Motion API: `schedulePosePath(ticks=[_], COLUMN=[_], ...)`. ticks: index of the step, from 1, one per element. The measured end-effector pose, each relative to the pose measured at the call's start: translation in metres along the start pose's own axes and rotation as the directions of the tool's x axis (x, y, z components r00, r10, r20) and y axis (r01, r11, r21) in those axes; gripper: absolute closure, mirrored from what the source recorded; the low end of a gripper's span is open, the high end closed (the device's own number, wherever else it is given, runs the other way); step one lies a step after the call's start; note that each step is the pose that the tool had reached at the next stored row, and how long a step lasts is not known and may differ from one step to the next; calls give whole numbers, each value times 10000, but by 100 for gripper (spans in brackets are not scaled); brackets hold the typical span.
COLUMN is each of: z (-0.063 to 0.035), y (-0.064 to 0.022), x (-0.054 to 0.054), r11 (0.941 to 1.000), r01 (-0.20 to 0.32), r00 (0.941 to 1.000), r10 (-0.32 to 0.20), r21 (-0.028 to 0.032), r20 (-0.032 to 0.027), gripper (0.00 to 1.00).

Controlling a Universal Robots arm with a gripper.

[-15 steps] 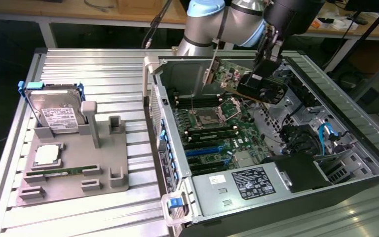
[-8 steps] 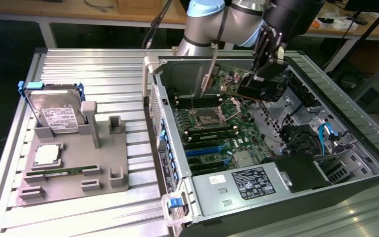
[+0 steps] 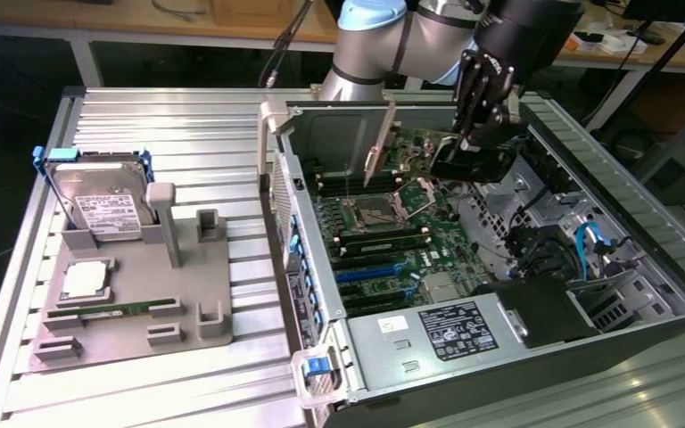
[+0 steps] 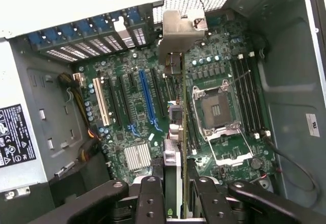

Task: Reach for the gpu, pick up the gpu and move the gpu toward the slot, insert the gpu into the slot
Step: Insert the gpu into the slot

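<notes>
While over motherboard [image 4: 127,112], gpu [image 4: 179,122] seemingly gripped by pincer [image 4: 177,193].

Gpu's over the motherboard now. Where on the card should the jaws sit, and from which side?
Pinch the gpu by its two flat faces along the upper edge, coming from above. It stands on edge, silver bracket toward the case wall, lower edge facing the motherboard slots, so that edge must stay free. The gripper holds it so.

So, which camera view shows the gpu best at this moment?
The exterior view: there the gpu shows its green face and silver bracket, held by the gripper above the motherboard. The wrist view shows it edge-on, as a thin strip between the fingers.
</notes>
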State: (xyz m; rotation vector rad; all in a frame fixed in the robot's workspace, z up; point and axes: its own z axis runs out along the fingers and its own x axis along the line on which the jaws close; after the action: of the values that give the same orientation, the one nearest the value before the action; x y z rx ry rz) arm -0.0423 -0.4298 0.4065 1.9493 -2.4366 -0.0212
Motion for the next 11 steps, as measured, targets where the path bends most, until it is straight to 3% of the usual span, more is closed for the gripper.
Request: schedulePosePath(ticks=[6, 11], z=[110, 193], y=[-12, -16], x=[78, 83], r11=[9997, 9946], r01=[242, 1039], r00=[9997, 9946], r10=[-242, -1039], r21=[0, 4], r20=[5, -15], gripper=[73, 73])
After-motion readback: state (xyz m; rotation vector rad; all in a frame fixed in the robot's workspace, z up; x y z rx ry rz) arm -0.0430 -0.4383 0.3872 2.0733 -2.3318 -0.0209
